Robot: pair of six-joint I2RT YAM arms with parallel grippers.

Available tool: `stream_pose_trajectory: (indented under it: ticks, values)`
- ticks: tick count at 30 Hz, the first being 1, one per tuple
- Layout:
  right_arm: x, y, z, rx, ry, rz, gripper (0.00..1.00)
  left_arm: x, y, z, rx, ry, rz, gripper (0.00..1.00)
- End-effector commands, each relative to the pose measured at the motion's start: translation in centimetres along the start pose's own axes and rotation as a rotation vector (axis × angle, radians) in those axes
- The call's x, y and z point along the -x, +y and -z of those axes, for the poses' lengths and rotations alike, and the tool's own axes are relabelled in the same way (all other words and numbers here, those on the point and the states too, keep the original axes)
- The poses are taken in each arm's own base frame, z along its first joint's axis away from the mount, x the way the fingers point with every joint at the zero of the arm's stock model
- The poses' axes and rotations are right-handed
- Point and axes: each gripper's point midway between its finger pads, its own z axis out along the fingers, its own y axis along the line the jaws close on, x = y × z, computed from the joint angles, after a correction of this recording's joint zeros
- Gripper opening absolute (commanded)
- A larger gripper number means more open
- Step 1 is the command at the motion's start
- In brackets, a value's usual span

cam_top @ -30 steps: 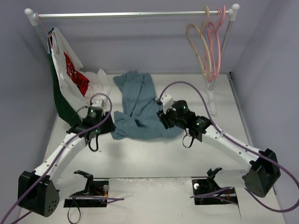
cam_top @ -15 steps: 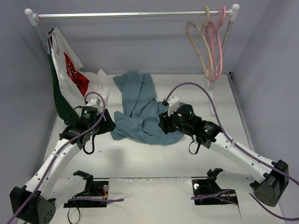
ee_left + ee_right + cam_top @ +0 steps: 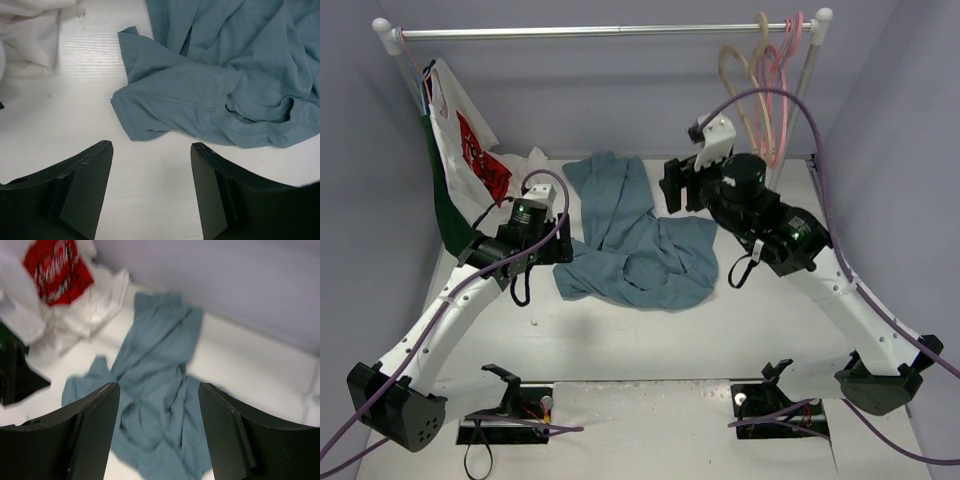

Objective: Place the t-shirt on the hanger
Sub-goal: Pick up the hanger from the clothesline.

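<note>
T-shirt [image 3: 630, 240] crumpled on table [image 3: 650, 340], between arms. Left gripper [image 3: 151, 147] — fingers spread, empty, raised beside t-shirt's near-left edge. Right gripper [image 3: 159, 385] — fingers spread, empty, hanging above t-shirt. Hanger [image 3: 724, 58] on rail [image 3: 590, 32], far right, beside pink hangers [image 3: 784, 90].

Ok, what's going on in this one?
Two arms are set to hang up the t-shirt, but neither holds it: it lies crumpled on the table. The left gripper is open and raised, just short of the shirt's left edge. The right gripper is open too, raised above the shirt and empty. The hanger hangs untouched on the rail at the back right.
</note>
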Motion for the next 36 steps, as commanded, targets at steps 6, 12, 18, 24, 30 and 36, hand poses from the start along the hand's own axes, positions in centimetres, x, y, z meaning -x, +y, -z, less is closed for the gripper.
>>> stream_pose_trajectory:
  ticks: [6, 12, 18, 24, 30, 36]
  values:
    - [11.5, -7.6, 0.1, -0.254, -0.177, 0.048, 0.73, 0.1, 1.0, 0.1, -0.033, -0.080, -0.129, 0.75]
    - [14.0, -11.6, -0.7, -0.314, -0.216, 0.048, 0.74, -2.0, 2.7, -0.6, 0.005, -0.048, -0.112, 0.76]
    - [13.3, -15.6, -1.8, -0.391, -0.204, 0.032, 0.72, -2.5, 2.8, -0.8, 0.004, -0.025, -0.116, 0.76]
    - [11.8, -18.9, -2.6, -0.446, -0.177, 0.020, 0.70, -3.1, 2.5, -1.3, -0.010, 0.007, -0.114, 0.76]
    - [9.9, -20.1, -3.8, -0.436, -0.134, 0.002, 0.66, -3.3, 2.5, -1.6, -0.003, 0.029, -0.116, 0.76]
    - [8.0, -21.3, -4.4, -0.439, -0.104, -0.030, 0.64, -3.5, 2.1, -1.6, -0.026, 0.038, -0.116, 0.76]
